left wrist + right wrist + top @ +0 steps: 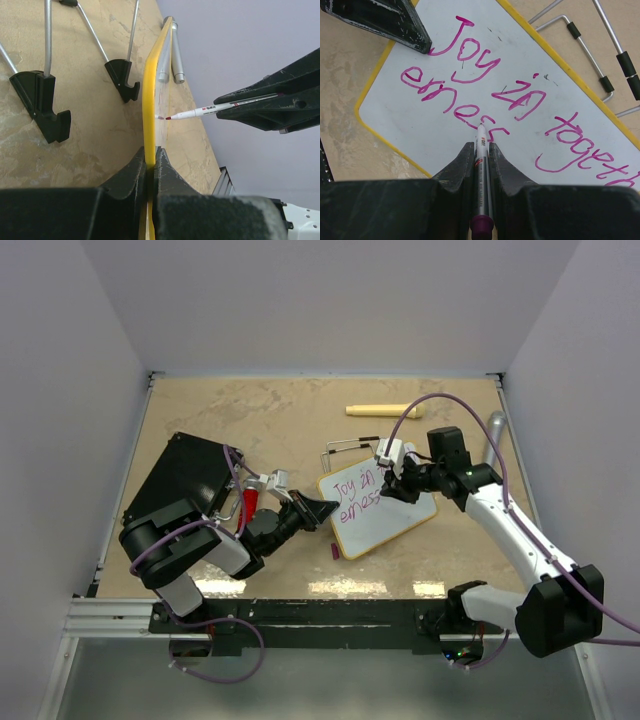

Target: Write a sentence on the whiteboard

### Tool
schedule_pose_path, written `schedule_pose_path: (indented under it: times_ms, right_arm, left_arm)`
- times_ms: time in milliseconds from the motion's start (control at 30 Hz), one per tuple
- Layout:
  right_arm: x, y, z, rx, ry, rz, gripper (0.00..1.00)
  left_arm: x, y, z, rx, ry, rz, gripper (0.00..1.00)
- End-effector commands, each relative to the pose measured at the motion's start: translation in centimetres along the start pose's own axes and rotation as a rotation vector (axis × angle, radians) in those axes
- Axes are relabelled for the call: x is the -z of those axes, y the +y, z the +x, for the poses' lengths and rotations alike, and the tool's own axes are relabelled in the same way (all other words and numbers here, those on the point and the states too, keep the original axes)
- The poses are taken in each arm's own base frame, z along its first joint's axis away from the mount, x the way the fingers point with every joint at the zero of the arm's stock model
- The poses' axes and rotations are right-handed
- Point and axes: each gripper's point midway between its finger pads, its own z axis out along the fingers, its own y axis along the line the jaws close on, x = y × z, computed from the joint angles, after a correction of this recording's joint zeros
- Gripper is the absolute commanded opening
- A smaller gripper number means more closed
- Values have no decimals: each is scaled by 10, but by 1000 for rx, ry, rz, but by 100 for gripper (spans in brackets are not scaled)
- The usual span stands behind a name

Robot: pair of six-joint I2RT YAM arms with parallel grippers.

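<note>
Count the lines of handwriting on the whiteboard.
2. The upper line, "Joy in togeth", crosses the whiteboard; the lower line, "erness", sits beneath it, ending at the marker tip. The right end effector may hide more.

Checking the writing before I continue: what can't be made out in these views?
- Right wrist: the sentence runs off the right edge on its first line; the marker and right fingers cover the second line's end.
- Top external: the right fingers hide the writing's right part.
- Left wrist: the whiteboard is seen edge-on, so its face is unreadable.
</note>
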Motion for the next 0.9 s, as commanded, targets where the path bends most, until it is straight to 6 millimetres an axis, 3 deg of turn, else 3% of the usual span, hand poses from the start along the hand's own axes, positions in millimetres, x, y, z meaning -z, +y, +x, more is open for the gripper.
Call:
schedule_pose_path:
  times_ms: [0, 867]
  right_arm:
    - [0, -4, -3, 6, -9, 21, 0]
    - [-1, -8, -11, 7, -29, 26, 0]
  left_arm:
    - [2, -10, -5, -69, -17, 48, 0]
    - [2, -10, -4, -66, -13, 49, 0]
